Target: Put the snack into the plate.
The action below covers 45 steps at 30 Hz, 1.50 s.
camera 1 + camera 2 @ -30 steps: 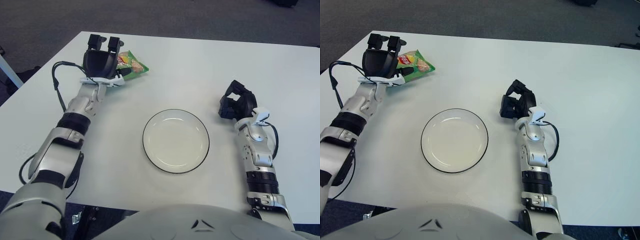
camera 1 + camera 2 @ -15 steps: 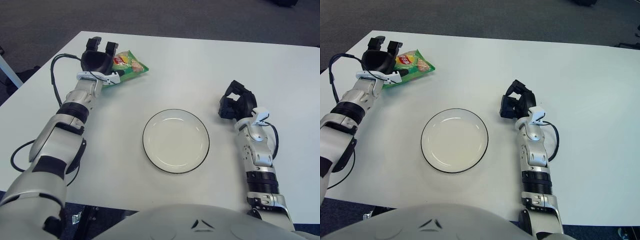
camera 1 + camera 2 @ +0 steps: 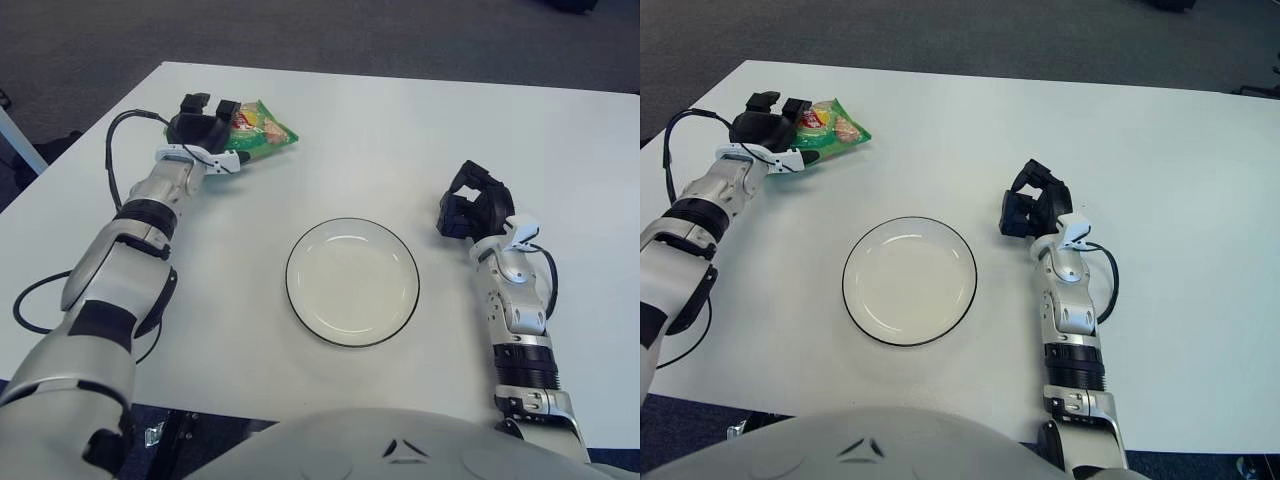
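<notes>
Grey carpet lay beyond the white desk (image 3: pixel 400 130) that carried everything. At the far left corner of that desk, well up and to the left of the plate (image 3: pixel 352 282), the left hand (image 3: pixel 207 126) was over the near end of the snack bag (image 3: pixel 262 131). Its dark fingers (image 3: pixel 228 108) were touching the bag's left edge, but whether they were actually clamped on it could not be told from either eye view. The bag was a small green packet with a red and yellow print, lying flat on the desk, its far corner pointing away from the plate; it was still outside the plate and well apart from it. A black cable (image 3: pixel 112 165) looped beside the left forearm.

The plate was white with a thin dark rim, round, bare inside, and sat near the middle of the desk. To the right of the plate, near but not touching it, the right hand (image 3: pixel 473 205) showed with its black fingers curled in and nothing held between them.
</notes>
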Tool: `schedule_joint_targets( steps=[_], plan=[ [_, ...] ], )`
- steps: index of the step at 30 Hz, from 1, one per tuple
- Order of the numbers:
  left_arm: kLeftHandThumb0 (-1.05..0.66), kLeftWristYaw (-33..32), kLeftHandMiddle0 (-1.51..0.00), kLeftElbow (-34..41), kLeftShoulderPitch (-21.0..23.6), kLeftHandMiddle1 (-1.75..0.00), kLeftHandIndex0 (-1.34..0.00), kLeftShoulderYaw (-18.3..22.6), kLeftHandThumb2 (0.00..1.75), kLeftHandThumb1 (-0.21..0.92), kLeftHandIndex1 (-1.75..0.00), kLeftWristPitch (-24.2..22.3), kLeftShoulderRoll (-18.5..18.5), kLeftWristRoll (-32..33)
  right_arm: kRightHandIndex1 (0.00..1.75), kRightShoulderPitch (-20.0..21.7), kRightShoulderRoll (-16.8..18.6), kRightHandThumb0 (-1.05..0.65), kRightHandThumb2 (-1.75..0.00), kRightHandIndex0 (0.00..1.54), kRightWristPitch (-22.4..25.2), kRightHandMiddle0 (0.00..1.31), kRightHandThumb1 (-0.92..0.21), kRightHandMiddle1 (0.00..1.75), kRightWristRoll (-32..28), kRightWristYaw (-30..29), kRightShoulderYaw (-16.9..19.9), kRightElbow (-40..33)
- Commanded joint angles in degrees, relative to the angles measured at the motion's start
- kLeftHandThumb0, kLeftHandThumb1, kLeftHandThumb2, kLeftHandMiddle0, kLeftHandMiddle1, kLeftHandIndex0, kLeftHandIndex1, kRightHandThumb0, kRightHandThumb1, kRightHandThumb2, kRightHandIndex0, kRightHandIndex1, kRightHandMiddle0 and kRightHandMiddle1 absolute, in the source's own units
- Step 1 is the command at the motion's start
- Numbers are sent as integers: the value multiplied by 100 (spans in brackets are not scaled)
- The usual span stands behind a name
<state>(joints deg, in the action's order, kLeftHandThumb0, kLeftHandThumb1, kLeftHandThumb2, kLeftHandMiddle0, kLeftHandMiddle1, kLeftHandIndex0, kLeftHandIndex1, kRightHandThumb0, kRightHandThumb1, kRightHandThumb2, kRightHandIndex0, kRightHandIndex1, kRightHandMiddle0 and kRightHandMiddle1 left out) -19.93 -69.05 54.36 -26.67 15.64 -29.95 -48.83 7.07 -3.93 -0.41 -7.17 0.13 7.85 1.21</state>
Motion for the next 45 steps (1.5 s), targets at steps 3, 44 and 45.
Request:
schedule_joint_targets(
  steps=[3, 44, 45],
  plan=[
    [-104, 507, 0, -187, 90, -13, 0, 233, 81, 92, -35, 258, 18, 528, 175, -771, 136, -53, -146, 130, 95, 72, -20, 175, 23, -4, -21, 193],
    [-84, -160, 0, -672, -110, -87, 0, -1148, 76, 49, -104, -708, 208, -277, 175, -892, 184, -53, -147, 130, 156, 72, -19, 175, 76, -46, -111, -89],
    [-84, -168, 0, -680, -123, -87, 0, -1172, 77, 48, -104, -715, 203, -286, 175, -900, 185, -53, -147, 130, 166, 72, -19, 175, 78, -51, -113, -104]
  ],
)
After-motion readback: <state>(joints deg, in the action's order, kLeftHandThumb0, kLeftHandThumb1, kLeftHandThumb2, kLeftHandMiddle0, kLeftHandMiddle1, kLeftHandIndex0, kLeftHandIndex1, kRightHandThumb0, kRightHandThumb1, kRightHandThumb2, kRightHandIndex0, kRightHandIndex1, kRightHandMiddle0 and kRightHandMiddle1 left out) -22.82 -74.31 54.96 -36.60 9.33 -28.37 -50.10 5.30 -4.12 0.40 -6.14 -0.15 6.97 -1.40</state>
